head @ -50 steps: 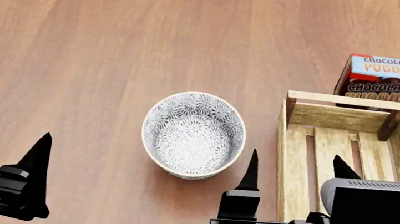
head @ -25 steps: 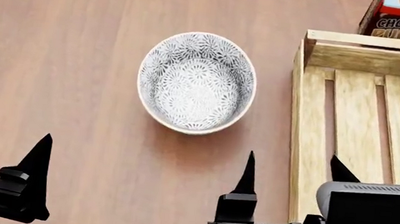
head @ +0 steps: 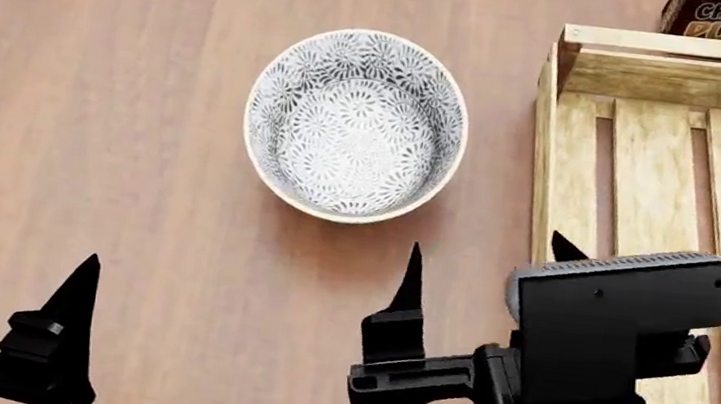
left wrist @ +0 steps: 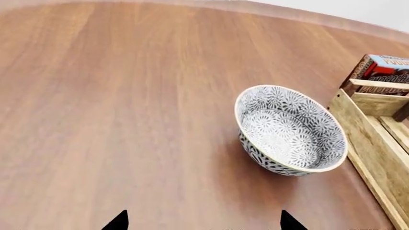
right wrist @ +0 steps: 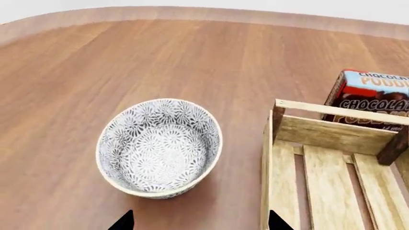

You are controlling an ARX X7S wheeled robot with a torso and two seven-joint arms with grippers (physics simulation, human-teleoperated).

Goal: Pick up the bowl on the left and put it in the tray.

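The head camera looks steeply down while both wrist cameras look forward low, all sharing the bowl and tray.
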